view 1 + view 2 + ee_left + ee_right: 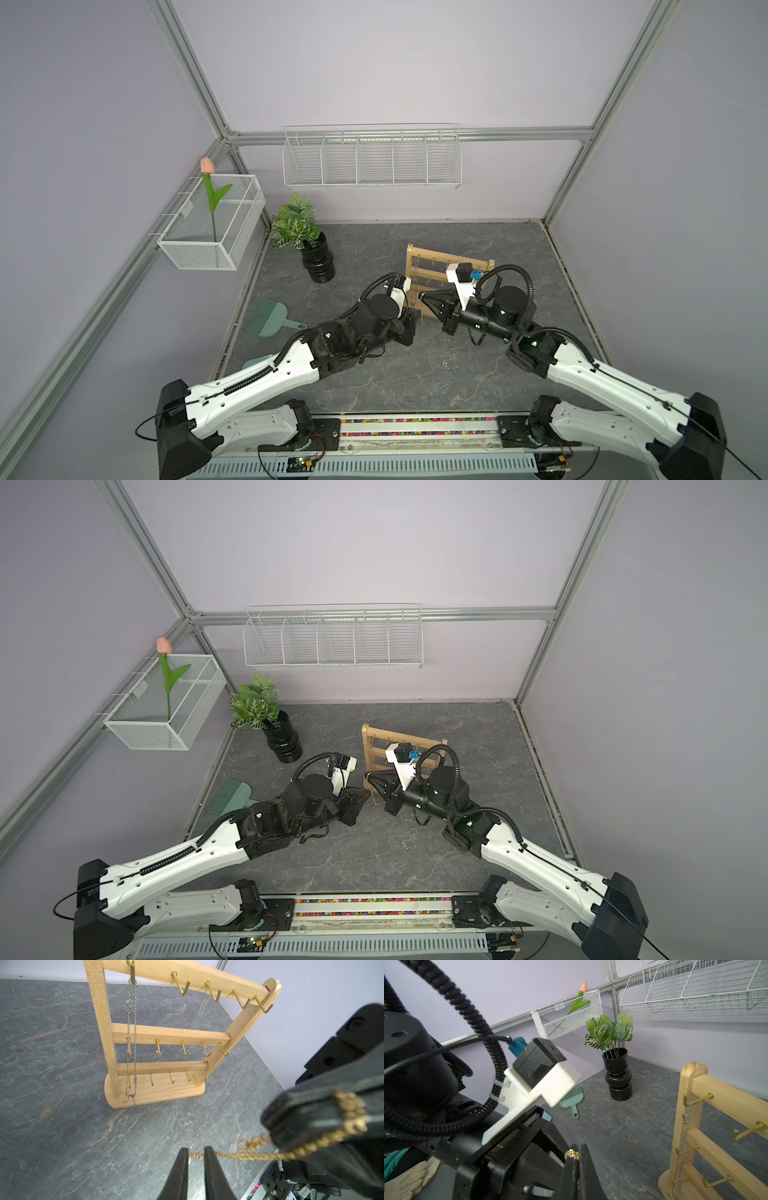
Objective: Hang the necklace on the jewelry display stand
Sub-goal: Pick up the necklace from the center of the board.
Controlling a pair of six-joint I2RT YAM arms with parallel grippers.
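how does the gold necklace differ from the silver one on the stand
The gold necklace is pinched in the right gripper, off the stand; the silver necklace hangs from a top hook. Gold stretches sideways in the air; silver drops straight down to the base. Both are chains.
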